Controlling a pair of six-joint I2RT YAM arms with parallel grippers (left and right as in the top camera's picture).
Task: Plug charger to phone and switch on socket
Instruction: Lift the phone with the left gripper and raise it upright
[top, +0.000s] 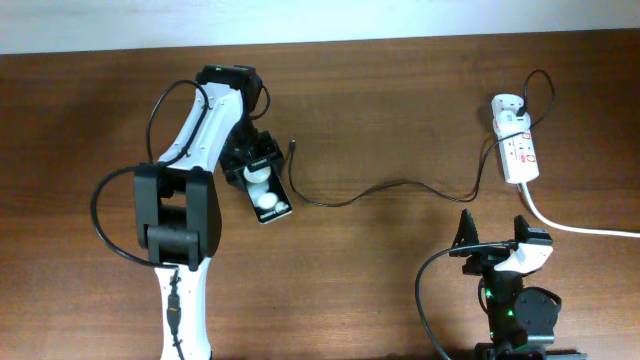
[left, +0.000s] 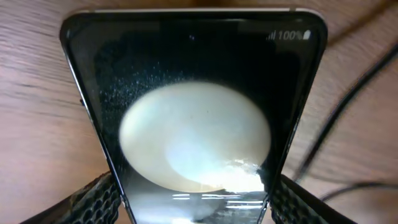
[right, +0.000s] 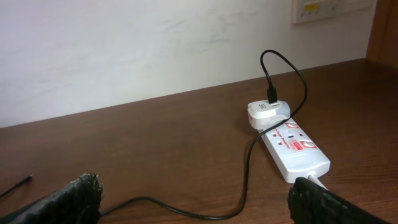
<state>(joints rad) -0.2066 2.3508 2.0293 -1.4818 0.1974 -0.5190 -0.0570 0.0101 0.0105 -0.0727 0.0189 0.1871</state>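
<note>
From overhead we see the socket (top: 521, 152) lying on the table (top: 400, 80) near its far right edge, the white adapter (top: 506, 107) plugged in at its far end. The charger (top: 400, 186) runs from that adapter in a loop past the socket and then well off to the socket's left, where its plug tip (top: 292, 145) lies loose on the wood. Further left of the socket than the tip is the phone (top: 272, 208), slanted, with the left gripper (top: 262, 188) holding it just above the table. The right gripper (top: 493, 238) hangs nearer us than the socket and a little to its left, fingers spread wide with nothing between them. In the left wrist view the phone (left: 196, 93) fills the picture, showing a big white disc and "100%" in one corner; the left gripper (left: 198, 198) is clamped on it, a mesh pad (left: 99, 199) pressed against each long side. The charger (left: 348, 106) crosses the wood beside it, apart from the phone. In the right wrist view the socket (right: 295, 149) lies ahead to the right, red marks on its switches, the adapter (right: 267, 115) seated in it. The charger (right: 249, 168) trails away to the socket's left, and its plug tip (right: 25, 180) rests far left of it. The right gripper (right: 193, 186) is spread open and empty, short of the socket.
</note>
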